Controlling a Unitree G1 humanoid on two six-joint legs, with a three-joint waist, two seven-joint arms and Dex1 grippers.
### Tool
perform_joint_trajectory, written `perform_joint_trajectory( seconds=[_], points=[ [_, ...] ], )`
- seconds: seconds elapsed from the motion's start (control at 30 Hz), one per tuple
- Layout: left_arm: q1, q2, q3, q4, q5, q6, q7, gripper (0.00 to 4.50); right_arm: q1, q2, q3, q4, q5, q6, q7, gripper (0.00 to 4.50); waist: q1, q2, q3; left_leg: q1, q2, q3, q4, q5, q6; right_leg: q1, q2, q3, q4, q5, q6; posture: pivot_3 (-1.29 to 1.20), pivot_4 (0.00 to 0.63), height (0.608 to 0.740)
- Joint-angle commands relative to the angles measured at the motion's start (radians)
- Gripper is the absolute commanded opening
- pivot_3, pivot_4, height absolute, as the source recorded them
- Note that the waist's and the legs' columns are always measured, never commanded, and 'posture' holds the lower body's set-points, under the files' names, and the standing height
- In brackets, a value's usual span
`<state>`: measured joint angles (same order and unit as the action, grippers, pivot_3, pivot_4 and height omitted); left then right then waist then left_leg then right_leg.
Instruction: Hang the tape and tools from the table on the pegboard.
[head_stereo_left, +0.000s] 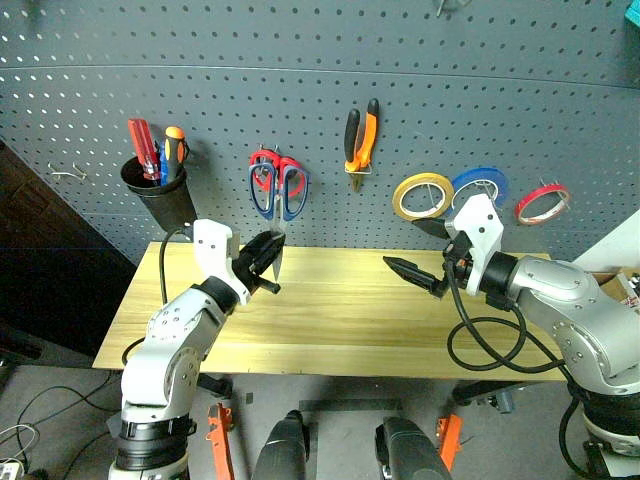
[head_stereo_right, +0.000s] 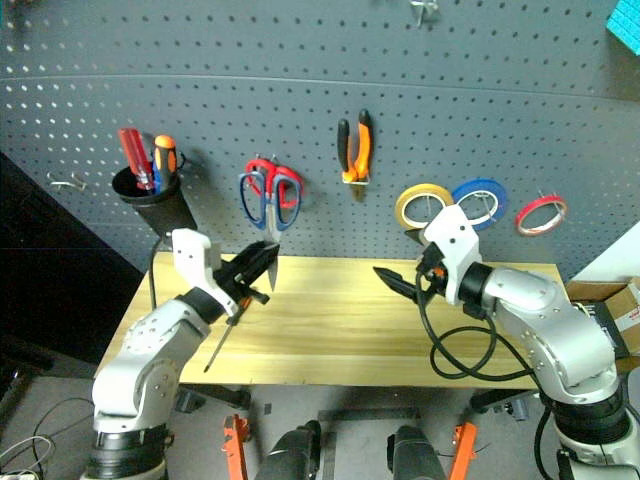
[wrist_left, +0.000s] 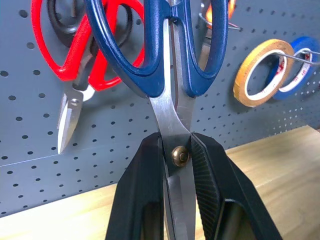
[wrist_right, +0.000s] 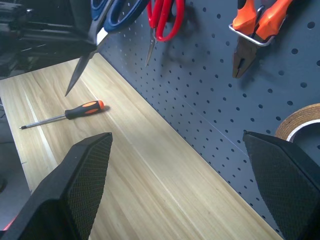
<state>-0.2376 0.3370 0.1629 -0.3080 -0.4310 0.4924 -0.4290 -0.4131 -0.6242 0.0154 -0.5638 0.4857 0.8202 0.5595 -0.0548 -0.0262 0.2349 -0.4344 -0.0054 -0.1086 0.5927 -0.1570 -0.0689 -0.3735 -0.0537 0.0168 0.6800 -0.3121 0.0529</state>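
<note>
My left gripper (head_stereo_left: 268, 262) is shut on the blades of the dark-blue-handled scissors (wrist_left: 165, 60), just by the pivot. Their handles point up against the pegboard (head_stereo_left: 300, 90), partly overlapping the red-handled scissors (head_stereo_left: 292, 168); I cannot tell whether they rest on a hook. The orange-and-black pliers (head_stereo_left: 361, 135) hang on the board at centre, and the red tape (head_stereo_left: 542, 203) hangs at the far right. A slim screwdriver (wrist_right: 65, 114) lies on the table (head_stereo_left: 340, 320) near its left front. Over the table's right half my right gripper (head_stereo_left: 415, 272) stands open and holds nothing.
A black cup (head_stereo_left: 160, 190) holding red- and orange-handled tools hangs at the board's left. A yellow tape roll (head_stereo_left: 422, 195) and a blue one (head_stereo_left: 482, 186) hang just behind the right gripper. A cardboard box (head_stereo_right: 600, 300) sits off the table's right end.
</note>
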Motion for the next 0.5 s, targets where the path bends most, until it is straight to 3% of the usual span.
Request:
perform_joint_trajectory(
  seconds=[0.03, 0.3, 0.5],
  points=[
    [-0.038, 0.002, 0.017, 0.009, -0.004, -0.039, 0.001, 0.52, -0.018, -0.002, -0.013, -0.024, -0.003, -0.002, -0.01, 4.5, -0.001, 0.0, 0.0, 0.0, 0.0, 0.0, 0.0, 0.0, 0.0, 0.0, 0.0, 0.0, 0.0, 0.0, 0.0, -0.09, 0.213, 0.74],
    [-0.097, -0.023, -0.011, 0.134, 0.031, -0.073, 0.02, 0.52, -0.028, 0.005, -0.005, -0.025, -0.005, -0.01, -0.018, 4.5, -0.001, 0.0, 0.0, 0.0, 0.0, 0.0, 0.0, 0.0, 0.0, 0.0, 0.0, 0.0, 0.0, 0.0, 0.0, -0.1, 0.214, 0.74],
    [-0.066, -0.003, -0.01, 0.167, 0.055, -0.09, 0.005, 2.29, -0.021, 0.014, -0.014, -0.065, 0.023, 0.004, -0.02, 4.5, -0.003, 0.0, 0.0, 0.0, 0.0, 0.0, 0.0, 0.0, 0.0, 0.0, 0.0, 0.0, 0.0, 0.0, -0.001, -0.11, 0.219, 0.74]
  ],
)
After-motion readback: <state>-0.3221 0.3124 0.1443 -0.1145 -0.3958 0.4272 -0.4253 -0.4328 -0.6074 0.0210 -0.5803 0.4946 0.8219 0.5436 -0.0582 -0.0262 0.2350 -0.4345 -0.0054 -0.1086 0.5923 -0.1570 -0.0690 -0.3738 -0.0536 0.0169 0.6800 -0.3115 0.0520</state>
